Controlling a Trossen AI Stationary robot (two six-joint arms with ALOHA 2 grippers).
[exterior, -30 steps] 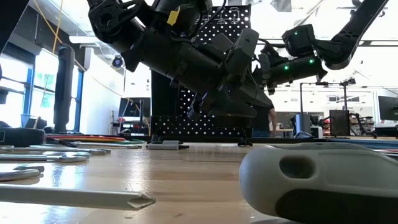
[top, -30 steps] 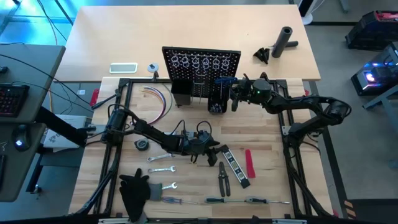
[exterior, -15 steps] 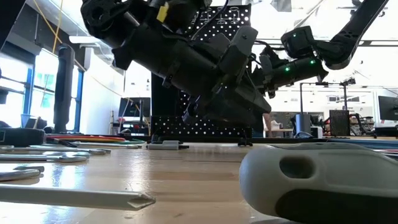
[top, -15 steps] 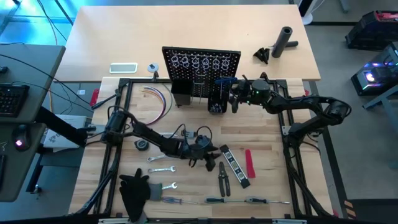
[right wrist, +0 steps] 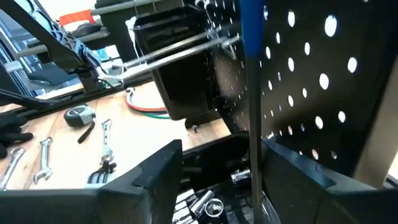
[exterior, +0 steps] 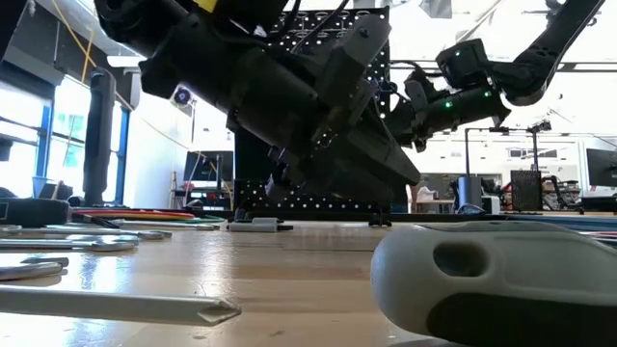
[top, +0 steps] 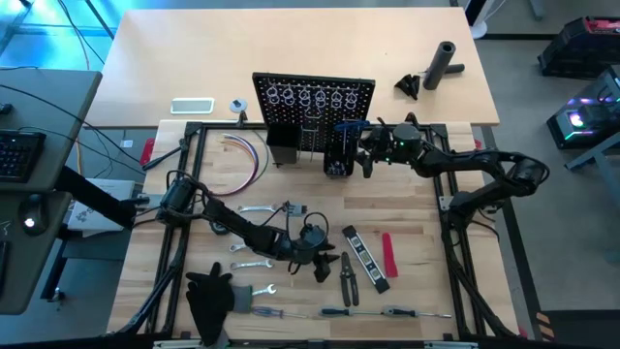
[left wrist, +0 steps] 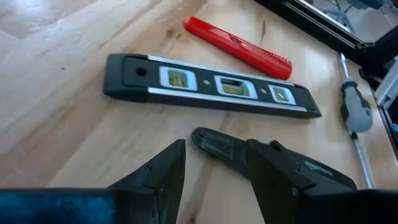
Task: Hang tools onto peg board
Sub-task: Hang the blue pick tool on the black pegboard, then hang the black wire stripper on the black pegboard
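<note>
- The right gripper (top: pixel 366 147) was seen close against the black upright perforated peg board (top: pixel 313 97), above a small black bin (top: pixel 336 160). Its fingers stood apart, with a thin blue-handled tool (right wrist: pixel 251 74) hanging between them and gripped by neither finger. It could not be told whether this tool already sat firmly on the board; if not, it could be knocked loose when the arm is pulled away.
- The left gripper (top: pixel 324 264) was held low over the wooden table (top: pixel 417 242), with the fingers apart and nothing between them. In the left wrist view the black-handled pliers (left wrist: pixel 227 146) lay just ahead of the fingertips.
- The black-and-yellow level (left wrist: pixel 211 84) and the flat red-handled tool (left wrist: pixel 239 45) lay just beyond the pliers. A descent made a little too far forward could push the level instead of taking the pliers.
- The handles of the pliers looked thin and flat on the wood, so they could slip out of a shallow grip, or only 1 handle could be caught.
- The 4 silver wrenches (top: pixel 254 246) lay near the left arm and were judged at risk of being swept by it.
</note>
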